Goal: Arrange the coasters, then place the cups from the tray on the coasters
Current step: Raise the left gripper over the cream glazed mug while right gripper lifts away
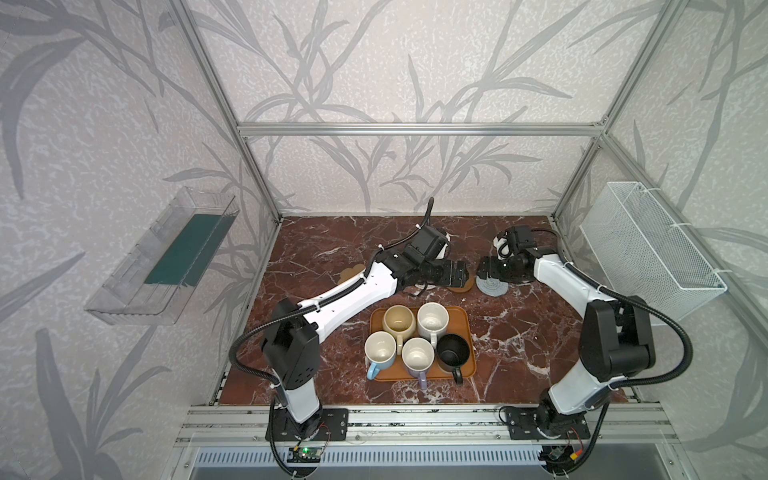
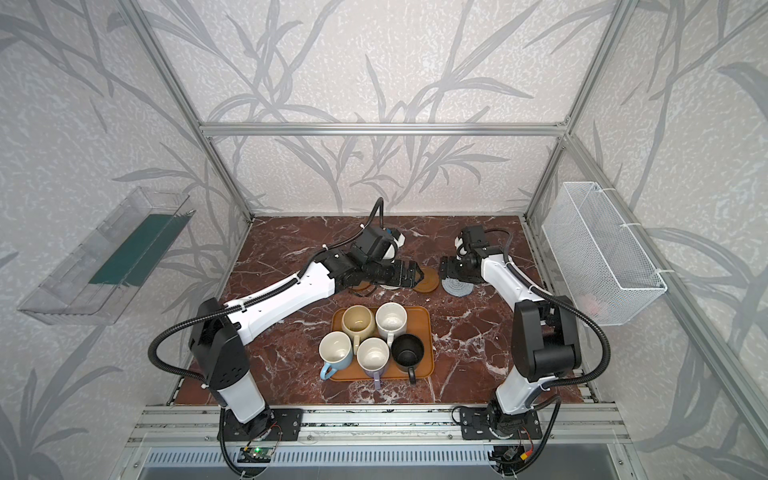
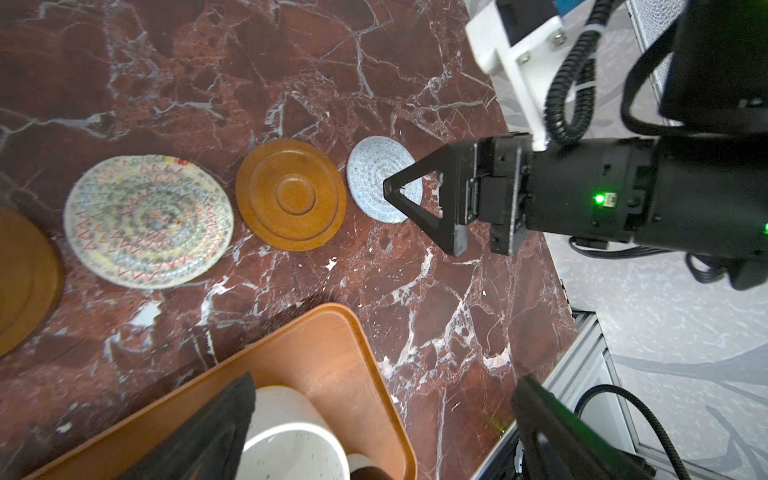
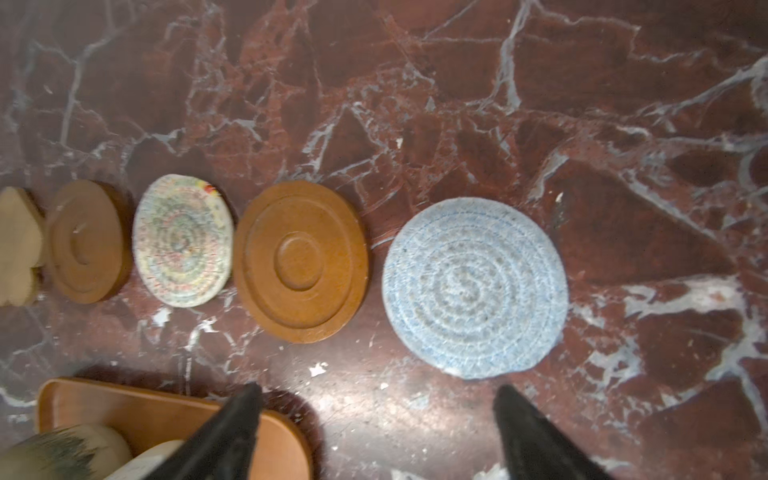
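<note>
- Marble desk (image 1: 519, 332) holds five coasters (image 4: 301, 262) in a row, some under the left arm (image 1: 357, 291).
- Left hand (image 3: 384, 380) and right hand (image 4: 378, 388) hover, fingers apart, empty.
- Five cups (image 1: 432, 322) crowd the tray (image 1: 462, 318) nearby.

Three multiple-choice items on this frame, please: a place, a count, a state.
1. Where do the cups stand? A) on the tray B) on coasters C) stacked on one another
2. How many coasters lie in the row? A) three B) five C) seven
3. The right gripper is: A) shut on a cup B) shut on a coaster C) open, holding nothing
Answers: 1 A: all five stand on it in both top views. 2 B: the right wrist view shows five side by side. 3 C: its fingers stand wide apart, nothing between them.
</note>
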`<state>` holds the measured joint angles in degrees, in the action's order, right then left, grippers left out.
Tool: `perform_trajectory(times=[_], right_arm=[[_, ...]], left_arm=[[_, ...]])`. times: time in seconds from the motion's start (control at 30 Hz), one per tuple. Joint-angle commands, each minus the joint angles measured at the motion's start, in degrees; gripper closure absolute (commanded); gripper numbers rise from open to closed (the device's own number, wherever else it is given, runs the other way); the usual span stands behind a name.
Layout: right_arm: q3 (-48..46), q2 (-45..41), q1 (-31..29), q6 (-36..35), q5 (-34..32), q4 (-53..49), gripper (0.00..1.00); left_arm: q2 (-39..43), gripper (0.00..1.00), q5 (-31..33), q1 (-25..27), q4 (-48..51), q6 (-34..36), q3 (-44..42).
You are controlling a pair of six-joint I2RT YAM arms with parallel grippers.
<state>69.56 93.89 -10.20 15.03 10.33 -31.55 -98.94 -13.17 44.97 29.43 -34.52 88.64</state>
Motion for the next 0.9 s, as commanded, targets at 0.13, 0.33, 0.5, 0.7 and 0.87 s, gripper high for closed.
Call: perform_trajectory(times=[0.13, 0.33, 0.5, 0.7, 0.87], right_arm=[[-2.5, -10.2, -5.1, -1.3, -0.8, -5.0, 0.01], [-3.1, -15.0, -9.3, -0.7, 1.2, -7.4, 0.0], [-5.8, -18.6, -12.1, 1.0, 1.1, -7.2, 0.01], [-7.6, -20.5, -13.0, 2.0, 3.0, -7.3, 0.02], [-7.9, -21.5, -14.0, 1.4, 2.7, -7.7, 0.02]], left_arm=[[9.2, 0.01, 6.9, -1.1, 11.5, 1.1, -2.5], [13.2, 0.1, 9.5, -1.3, 20.8, -0.4, -3.7], [13.7, 0.21, 9.0, 0.2, 26.5, -5.1, -5.2], [11.8, 0.36, 10.6, 2.1, 32.3, -9.5, -6.2], [10.5, 0.43, 12.0, 3.8, 34.6, -12.6, -6.6]])
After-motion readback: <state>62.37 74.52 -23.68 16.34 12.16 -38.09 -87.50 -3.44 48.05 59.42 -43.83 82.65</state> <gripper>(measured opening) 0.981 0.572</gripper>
